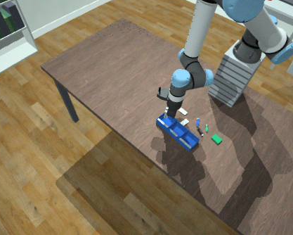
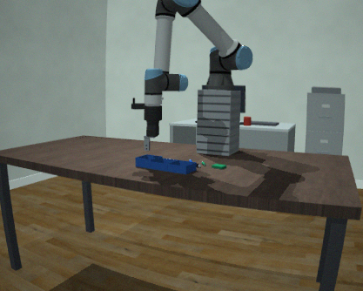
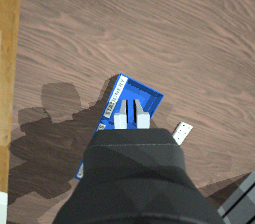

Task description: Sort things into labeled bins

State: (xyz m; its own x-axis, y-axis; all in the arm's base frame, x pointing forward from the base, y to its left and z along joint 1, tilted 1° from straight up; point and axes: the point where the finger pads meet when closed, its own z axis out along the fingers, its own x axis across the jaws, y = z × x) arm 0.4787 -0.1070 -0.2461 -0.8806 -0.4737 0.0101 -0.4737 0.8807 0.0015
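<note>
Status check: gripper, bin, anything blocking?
Gripper nearly closed, above blue bin's end compartment; can't tell if it holds anything. Dominoes and green block on table beside bin. Nothing seen blocking the drop.

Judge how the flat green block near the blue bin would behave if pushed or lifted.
The green block lies flat and low on the table, so it would probably slide rather than roll or tip. Its straight edges suggest it is stiff. Being thin, it may be awkward to grasp from above.
</note>
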